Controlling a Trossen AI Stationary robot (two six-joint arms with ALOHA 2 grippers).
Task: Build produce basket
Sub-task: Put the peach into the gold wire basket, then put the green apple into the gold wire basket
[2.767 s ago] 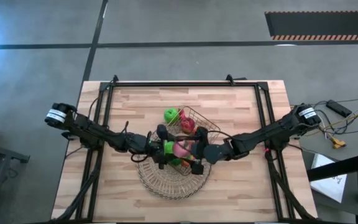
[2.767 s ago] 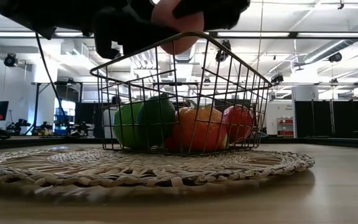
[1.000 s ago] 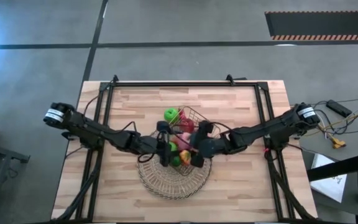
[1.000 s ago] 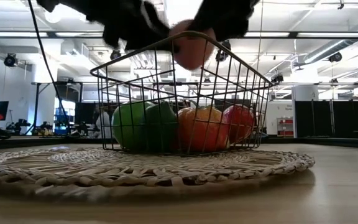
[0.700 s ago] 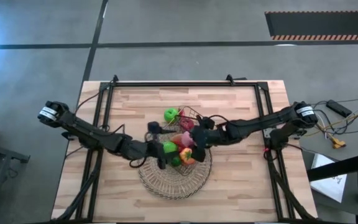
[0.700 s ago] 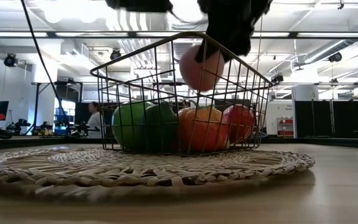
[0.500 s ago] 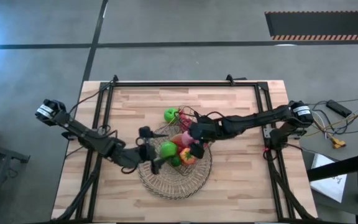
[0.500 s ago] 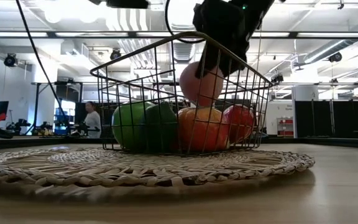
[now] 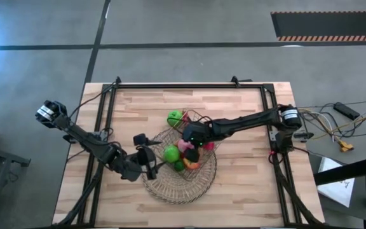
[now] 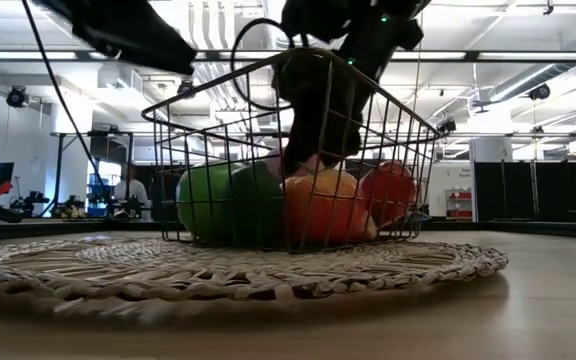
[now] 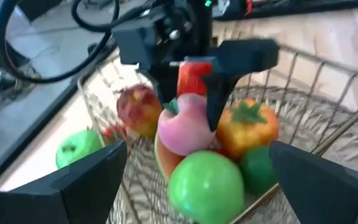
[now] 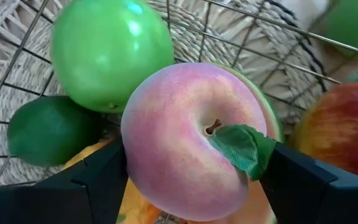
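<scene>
The wire basket [image 9: 212, 129] stands on the round woven mat [image 9: 170, 187]. In it lie a green apple [image 9: 171, 153], a lime [image 9: 180, 166], an orange-red mango [image 11: 248, 127] and a red apple [image 11: 137, 107]. My right gripper [image 9: 189, 144] reaches down into the basket, shut on the pink peach [image 12: 185, 137]. My left gripper [image 9: 151, 159] hangs open over the mat's left part, beside the basket, with nothing between its fingers. A second green apple [image 9: 174, 117] lies outside the basket, by its far left side. My right gripper pinches the peach by two opposite sides [image 12: 132, 155] between its two fingers. The fingers [image 11: 219, 93] point down, slanting in from the table's right. The peach sits upright, stem and green leaf [image 12: 244, 149] up, low in the basket among the other fruit.
The basket's wire rim [image 10: 268, 70] and walls stand close around my right gripper's fingers. Bare wooden table [image 9: 246, 191] lies right of and in front of the mat. Black frame rails [image 9: 269, 108] run along the table's sides.
My right gripper has gone down with the peach, from above the basket's rim to among the fruit inside. My left gripper has drawn back from the basket toward the table's left edge and rolled, staying open.
</scene>
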